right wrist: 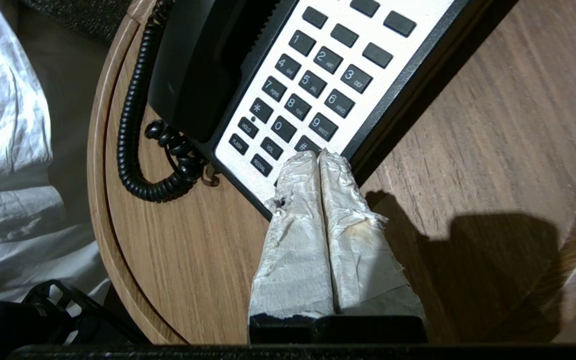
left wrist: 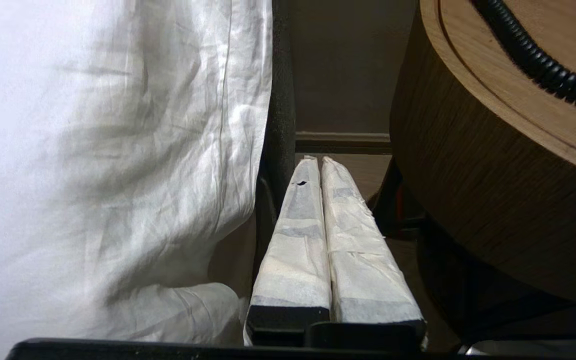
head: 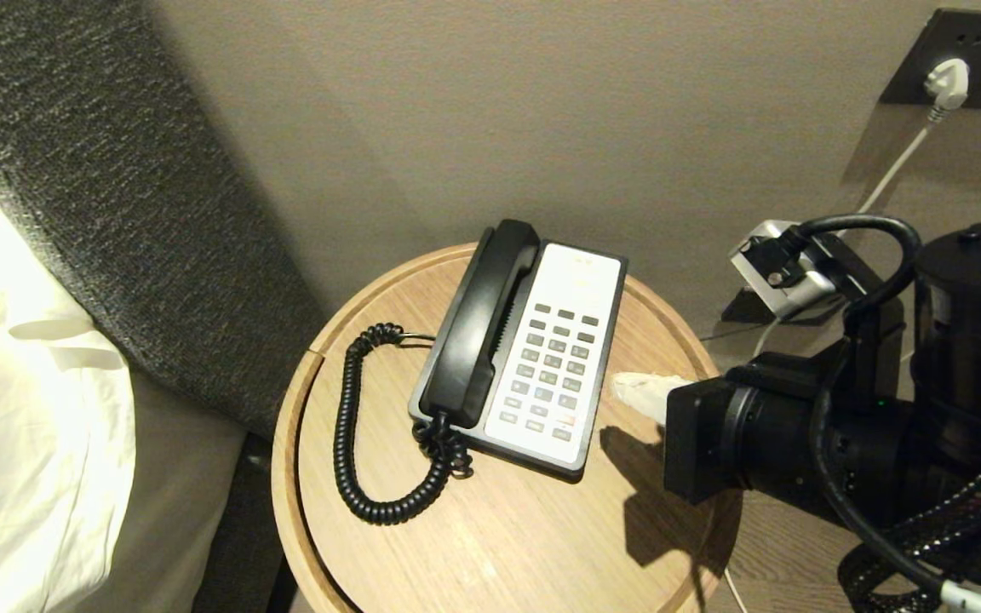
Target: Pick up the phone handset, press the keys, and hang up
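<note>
The phone handset (head: 484, 323) is glossy black plastic, long and curved with thick rounded ends, lying in its cradle on the left side of the phone base (head: 601, 375). Its springy black coiled cord (head: 346, 426) loops out over the round wooden table (head: 499, 536), whose grain is pale and whose rim is a raised lip. The keys (right wrist: 313, 85) are small dark rectangles on a smooth white faceplate. My right gripper (right wrist: 319, 156), fingers wrapped in crinkled white tape and pressed together, hovers over the base's near right corner. Bare wood lies open beside it. My left gripper (left wrist: 318, 162), also closed and empty, hangs low between the wrinkled white bedsheet (left wrist: 118, 150) and the table's curved side.
</note>
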`<state>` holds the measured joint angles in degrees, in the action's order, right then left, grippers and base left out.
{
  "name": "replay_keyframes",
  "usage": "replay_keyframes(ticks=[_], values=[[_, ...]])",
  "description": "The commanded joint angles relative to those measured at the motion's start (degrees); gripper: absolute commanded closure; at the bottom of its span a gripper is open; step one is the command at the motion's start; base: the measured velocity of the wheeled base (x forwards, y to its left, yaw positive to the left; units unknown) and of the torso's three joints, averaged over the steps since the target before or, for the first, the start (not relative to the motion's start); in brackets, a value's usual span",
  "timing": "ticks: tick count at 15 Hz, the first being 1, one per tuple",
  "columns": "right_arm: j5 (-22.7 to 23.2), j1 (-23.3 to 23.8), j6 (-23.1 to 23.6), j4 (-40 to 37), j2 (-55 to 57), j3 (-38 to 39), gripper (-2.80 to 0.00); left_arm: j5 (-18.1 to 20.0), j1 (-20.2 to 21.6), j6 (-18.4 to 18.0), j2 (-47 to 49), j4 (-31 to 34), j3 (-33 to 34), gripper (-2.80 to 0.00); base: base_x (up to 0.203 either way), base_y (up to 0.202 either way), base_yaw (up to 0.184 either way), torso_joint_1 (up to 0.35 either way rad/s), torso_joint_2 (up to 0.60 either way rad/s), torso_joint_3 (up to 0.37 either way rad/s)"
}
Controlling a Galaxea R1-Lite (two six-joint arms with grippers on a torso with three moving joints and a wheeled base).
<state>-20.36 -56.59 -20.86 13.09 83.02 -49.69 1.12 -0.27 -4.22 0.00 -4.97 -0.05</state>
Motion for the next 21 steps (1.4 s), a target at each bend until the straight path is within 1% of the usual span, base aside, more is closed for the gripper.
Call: replay_keyframes(ticks=[1, 10, 15, 17, 19, 20, 21], values=[[-0.1, 0.0, -0.1, 0.1, 0.0, 0.0, 0.0, -0.1, 0.0, 0.4, 0.0, -0.2, 2.3, 0.0, 0.0, 0.0, 0.0, 0.0, 0.0, 0.0], [-0.3, 0.2, -0.2, -0.5, -1.0, 0.3, 0.0, -0.2, 0.0, 0.5, 0.0, -0.5, 2.3, 0.0, 0.0, 0.0, 0.0, 0.0, 0.0, 0.0], [-0.3, 1.5, 0.0, -0.6, -2.1, 2.0, 0.0, -0.2, 0.0, 0.5, 0.0, -0.5, 2.3, 0.0, 0.0, 0.0, 0.0, 0.0, 0.0, 0.0], [-1.3, 1.7, 0.1, 0.0, -2.3, 3.5, 0.0, -0.2, 0.0, 0.5, 0.0, -0.5, 2.3, 0.0, 0.0, 0.0, 0.0, 0.0, 0.0, 0.0], [-1.3, 2.8, 2.3, -0.2, -4.2, 3.2, 0.0, -0.2, 0.0, 0.5, 0.0, -0.5, 2.3, 0.0, 0.0, 0.0, 0.0, 0.0, 0.0, 0.0], [-0.9, 4.1, 2.5, -0.6, -5.6, 4.3, 0.0, -0.2, -0.1, 0.5, 0.0, -0.5, 2.3, 0.0, 0.0, 0.0, 0.0, 0.0, 0.0, 0.0], [0.4, 7.1, 3.1, -1.1, -7.4, 5.5, 0.0, -0.2, 0.0, 0.4, 0.0, -0.5, 2.3, 0.0, 0.0, 0.0, 0.0, 0.0, 0.0, 0.0]])
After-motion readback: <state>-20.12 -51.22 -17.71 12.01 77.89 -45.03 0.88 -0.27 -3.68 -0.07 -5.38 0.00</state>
